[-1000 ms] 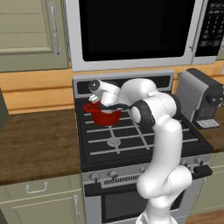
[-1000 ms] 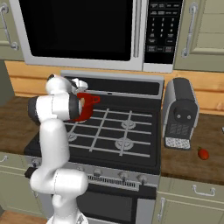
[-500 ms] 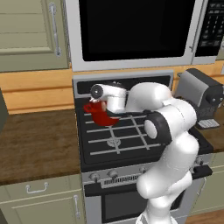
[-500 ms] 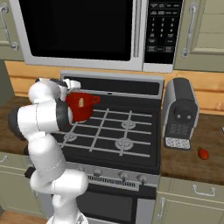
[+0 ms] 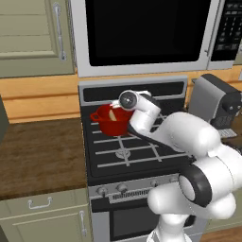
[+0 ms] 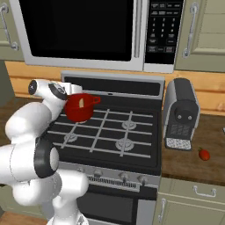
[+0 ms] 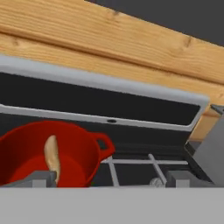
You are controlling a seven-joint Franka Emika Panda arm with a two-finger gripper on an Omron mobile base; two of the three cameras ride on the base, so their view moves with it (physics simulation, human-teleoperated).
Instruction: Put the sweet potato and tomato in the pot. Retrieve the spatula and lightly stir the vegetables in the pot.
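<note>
left base view: red pot point(image 5: 112, 122) on stove point(image 5: 142, 156) rear-left burner, sweet potato point(image 5: 112, 113) inside; white arm head just at pot's 3 o'clock.
right base view: tomato point(image 6: 203, 154) on bench point(image 6: 193, 162), 4 o'clock of coffee machine point(image 6: 180, 115), well apart from pot point(image 6: 80, 108).
hand view: end effector point(image 7: 111, 178) fingers spread wide, gripping nothing; sweet potato point(image 7: 52, 156) leans inside pot point(image 7: 74, 148) near its centre.

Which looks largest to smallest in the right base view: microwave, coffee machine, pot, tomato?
1. microwave
2. coffee machine
3. pot
4. tomato

The gaps are plain, so camera distance does not blur the order.
</note>
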